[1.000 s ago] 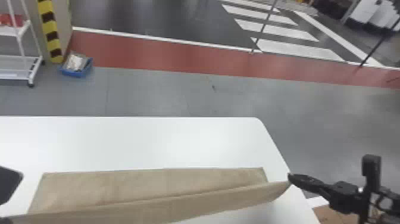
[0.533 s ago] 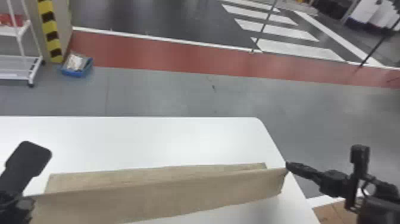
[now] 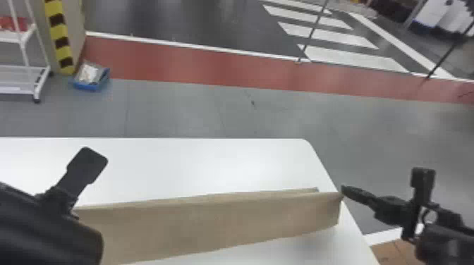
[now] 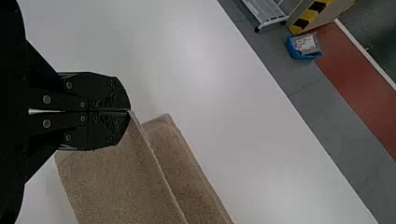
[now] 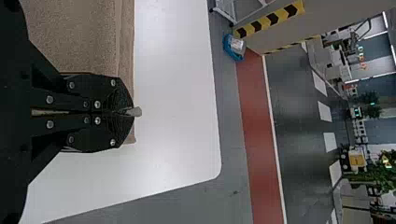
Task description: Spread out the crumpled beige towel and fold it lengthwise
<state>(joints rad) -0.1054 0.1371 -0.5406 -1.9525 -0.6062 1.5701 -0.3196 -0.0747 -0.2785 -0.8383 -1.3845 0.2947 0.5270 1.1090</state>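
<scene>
Here, towel (image 3: 211, 225) pinched, left tool (image 3: 58, 203), right tool (image 3: 344, 192)

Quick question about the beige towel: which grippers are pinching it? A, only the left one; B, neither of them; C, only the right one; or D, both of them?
D: the fingers of the left gripper are closed on the edge of the beige towel, and a bit of the cloth pokes out between the closed fingertips of the right gripper.
</scene>
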